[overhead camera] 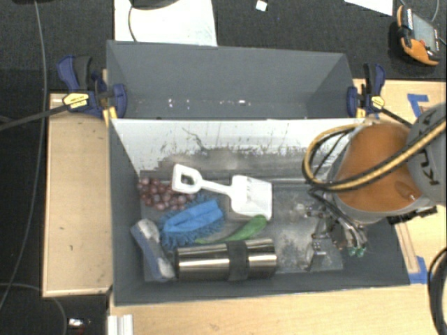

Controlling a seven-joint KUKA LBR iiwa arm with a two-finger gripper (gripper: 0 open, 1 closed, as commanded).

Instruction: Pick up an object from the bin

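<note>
The nearest thing is a steel cylinder with 1 black band [225,260], lying along the bin's [209,142] front wall with its long axis across the view. The gripper [320,246] hangs over bare floor just beyond its right end. Whether the gripper is spread or closed, I cannot tell. A green piece [249,227] and a white toy shovel [234,190] lie behind the cylinder.

**Desk:** Any lettering legible around the bin [223,75]?

**Photographer:** Nothing whole. Dark letters on the grey arm [436,162] are cut off at the right. Faint marks on the white paper [171,12] behind the bin are too small to read.
</note>
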